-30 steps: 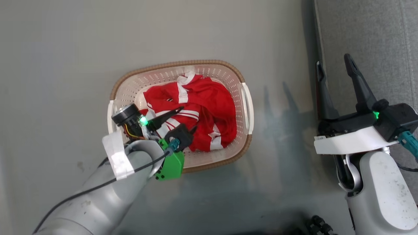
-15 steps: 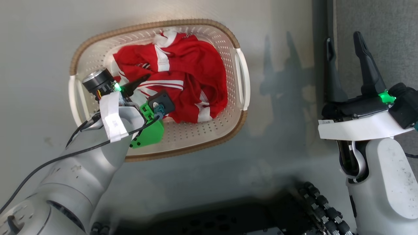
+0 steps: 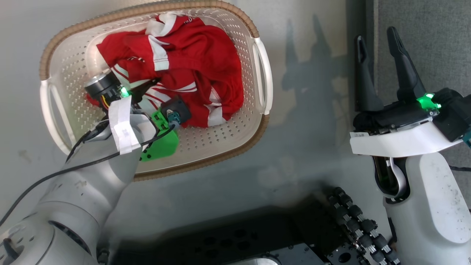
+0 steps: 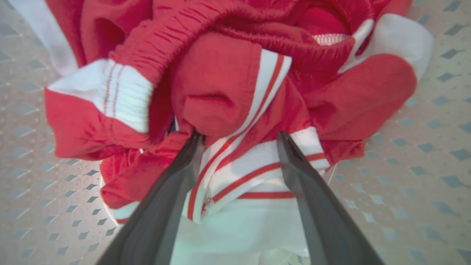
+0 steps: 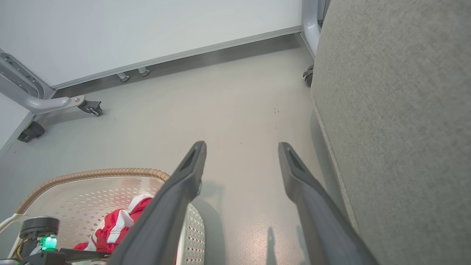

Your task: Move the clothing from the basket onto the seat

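The left end effector (image 4: 238, 135) stands wide, fingers (image 4: 162, 206) straddling a striped white cuff (image 4: 254, 169) of the red clothing (image 3: 198, 62), heaped in the basket (image 3: 235, 154) at the head view's upper left. The right end effector (image 3: 374, 35), wide and empty, hangs beside the seat (image 3: 423, 29), upper right.

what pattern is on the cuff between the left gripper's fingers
White cuff with thin red stripes; clearest in the left wrist view.
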Motion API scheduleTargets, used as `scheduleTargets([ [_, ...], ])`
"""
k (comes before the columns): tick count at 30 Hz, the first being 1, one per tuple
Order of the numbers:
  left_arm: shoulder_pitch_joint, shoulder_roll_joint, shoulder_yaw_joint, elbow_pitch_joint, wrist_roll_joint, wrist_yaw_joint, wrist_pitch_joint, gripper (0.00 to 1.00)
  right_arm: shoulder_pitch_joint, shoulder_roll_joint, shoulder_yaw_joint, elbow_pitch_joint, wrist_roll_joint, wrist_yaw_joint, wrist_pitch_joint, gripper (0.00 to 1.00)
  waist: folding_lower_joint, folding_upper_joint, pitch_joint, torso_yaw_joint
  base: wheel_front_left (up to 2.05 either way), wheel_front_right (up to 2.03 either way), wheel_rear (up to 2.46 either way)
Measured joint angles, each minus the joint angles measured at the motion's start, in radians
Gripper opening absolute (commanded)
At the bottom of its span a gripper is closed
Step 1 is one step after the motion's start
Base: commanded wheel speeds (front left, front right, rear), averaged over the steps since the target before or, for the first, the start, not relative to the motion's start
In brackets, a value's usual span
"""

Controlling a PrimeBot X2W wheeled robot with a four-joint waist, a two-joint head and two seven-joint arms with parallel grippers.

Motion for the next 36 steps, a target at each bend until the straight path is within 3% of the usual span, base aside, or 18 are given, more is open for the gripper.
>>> scheduleTargets([
  [6,-0.022,0.022,-0.024,0.006,0.017,0.037,0.021,1.00,-0.007,0.000,0.025,-0.004,0.019,0.000,0.000,1.00,-0.0001,0.0000,0.020,-0.032,0.00,0.00,0.00],
  [13,-0.038,0.038,-0.044,0.008,0.021,0.044,0.051,1.00,-0.006,0.000,0.025,-0.007,0.035,0.000,0.000,1.00,-0.0001,0.0000,0.051,-0.060,0.00,0.00,0.00],
  [14,-0.039,0.039,-0.047,0.008,0.021,0.043,0.053,0.80,-0.005,0.000,0.025,-0.007,0.036,0.000,0.000,1.00,-0.0001,0.0000,0.056,-0.062,0.00,0.00,0.00],
  [15,-0.040,0.040,-0.048,0.008,0.020,0.039,0.056,0.19,-0.005,0.000,0.024,-0.007,0.036,0.000,0.000,1.00,-0.0001,0.0000,0.059,-0.063,0.00,0.00,0.00],
  [16,-0.040,0.041,-0.049,0.008,0.020,0.038,0.058,0.00,-0.005,0.000,0.024,-0.007,0.036,0.000,0.000,1.00,-0.0001,0.0000,0.062,-0.064,0.00,0.00,0.00],
  [26,-0.028,0.047,-0.052,0.011,-0.008,0.049,0.038,0.00,-0.011,0.000,0.034,0.003,0.043,0.000,0.000,1.00,-0.0001,0.0000,0.033,-0.060,0.00,0.00,0.00],
  [36,0.076,-0.004,-0.020,0.002,-0.079,0.060,-0.015,0.00,0.001,0.000,0.035,0.041,0.027,0.000,0.000,1.00,-0.0001,0.0000,-0.087,-0.045,0.00,0.00,0.00],
])
